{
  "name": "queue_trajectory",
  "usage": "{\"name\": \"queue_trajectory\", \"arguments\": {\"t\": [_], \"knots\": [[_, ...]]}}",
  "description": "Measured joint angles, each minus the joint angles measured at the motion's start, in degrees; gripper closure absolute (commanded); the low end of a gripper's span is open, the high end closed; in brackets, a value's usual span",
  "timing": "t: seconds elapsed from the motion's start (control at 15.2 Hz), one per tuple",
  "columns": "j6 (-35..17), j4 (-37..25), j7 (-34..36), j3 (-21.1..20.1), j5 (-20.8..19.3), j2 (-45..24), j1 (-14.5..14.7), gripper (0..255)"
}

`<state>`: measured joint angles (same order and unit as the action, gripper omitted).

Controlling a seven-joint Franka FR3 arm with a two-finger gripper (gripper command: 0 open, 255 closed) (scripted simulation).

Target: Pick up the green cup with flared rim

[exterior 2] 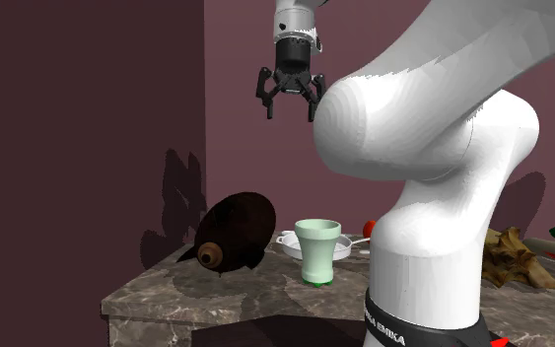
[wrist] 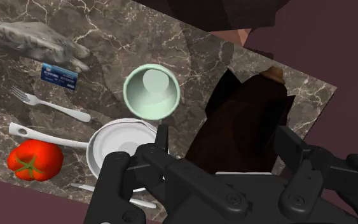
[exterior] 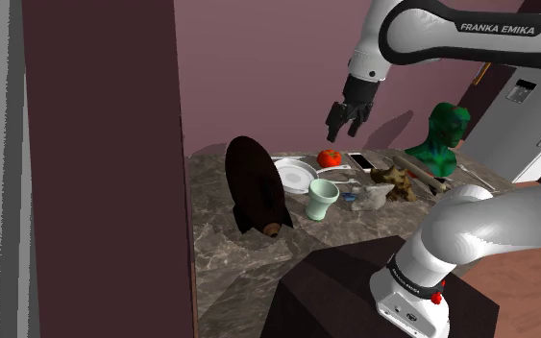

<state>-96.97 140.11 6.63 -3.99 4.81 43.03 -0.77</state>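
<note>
Tomato point(wrist: 35, 160); fork point(wrist: 50, 106); pan point(wrist: 115, 147); perhaps a rocket point(wrist: 247, 127)

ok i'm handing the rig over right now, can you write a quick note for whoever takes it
Gripper: the all-black two-finger gripper is open and empty, high above the dark marbled counter.
Cup: the pale green cup with flared rim stands upright on the counter, beside a dark brown finned rocket lying on its side and a round white pan.
Done: nothing grasped yet.
Left: come down over the cup, close on it, lift.
</note>
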Motion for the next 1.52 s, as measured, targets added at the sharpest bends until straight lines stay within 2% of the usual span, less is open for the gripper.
{"name": "queue_trajectory", "arguments": {"t": [0.2,0.79,1.25,1.52], "knots": [[-2.5,2.4,-0.3,-0.2,-0.4,-0.1,-0.1,0],[-20.9,14.5,-0.8,-2.3,-3.6,-6.3,-1.0,0],[-38.7,20.5,1.1,-4.6,-8.3,-18.1,-3.6,0],[-44.7,21.7,2.1,-5.1,-10.1,-22.9,-4.8,0]]}}
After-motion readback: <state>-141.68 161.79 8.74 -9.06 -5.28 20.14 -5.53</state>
